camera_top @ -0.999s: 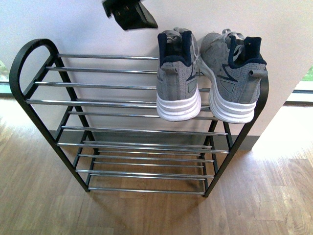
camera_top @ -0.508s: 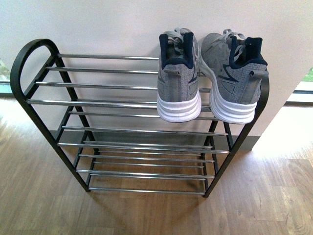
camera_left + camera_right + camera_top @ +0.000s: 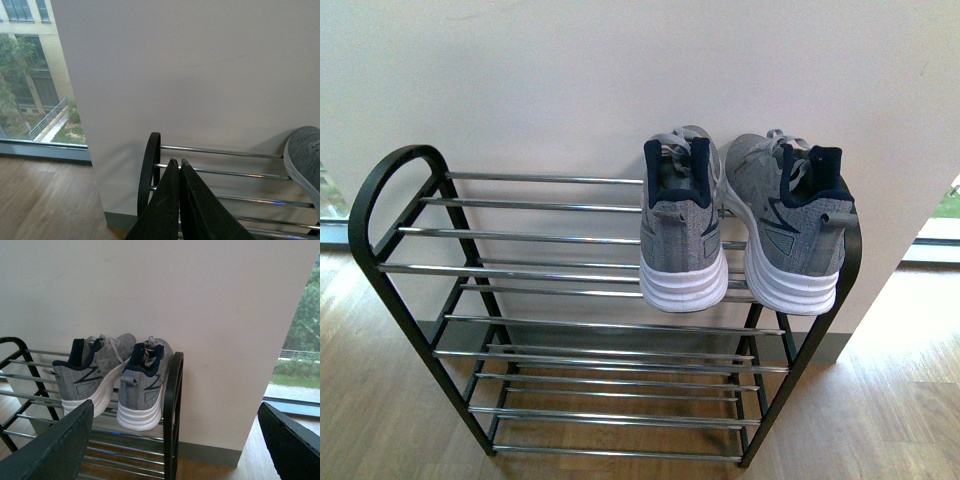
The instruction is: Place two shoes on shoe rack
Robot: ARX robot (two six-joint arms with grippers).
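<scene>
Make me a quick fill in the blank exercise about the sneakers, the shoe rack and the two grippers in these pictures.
On the shoe rack, the two grey sneakers rest on the ___ tier.
Their toes point toward the white ___.
The left gripper is empty and ___.
The right gripper is empty and ___.
Missing words: top; wall; shut; open.
</scene>
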